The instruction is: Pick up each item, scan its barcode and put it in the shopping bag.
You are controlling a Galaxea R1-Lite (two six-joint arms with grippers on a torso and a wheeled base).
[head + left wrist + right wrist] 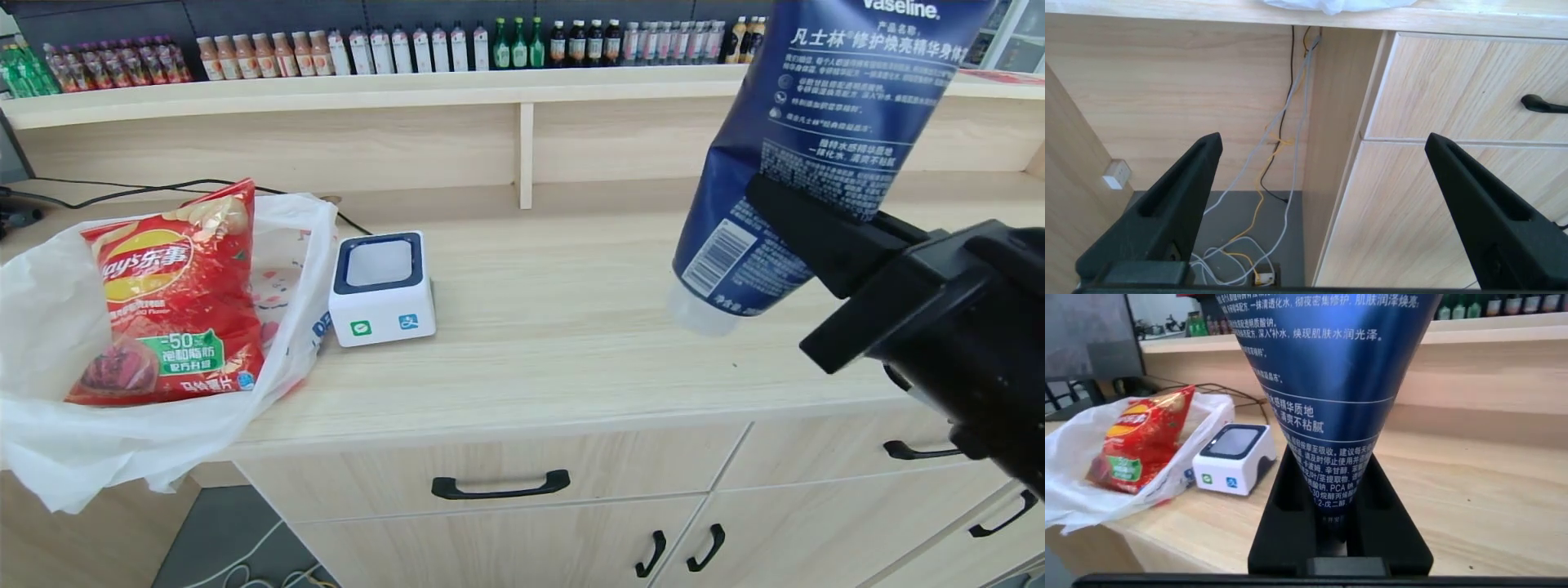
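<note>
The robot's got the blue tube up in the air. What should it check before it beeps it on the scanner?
1. Grip: the right gripper is shut on the blue tube, cap end down. Ok.
2. Barcode aimed at the scanner: it faces the head camera instead, and the tube is off to the scanner's right. Not ok.
3. Scanner window: nothing lies on it. Ok.
4. Shopping bag: mouth open, chips bag already inside. Ok.
5. Left gripper: open, low beside the cabinet drawers, below the counter top. Ok.
</note>
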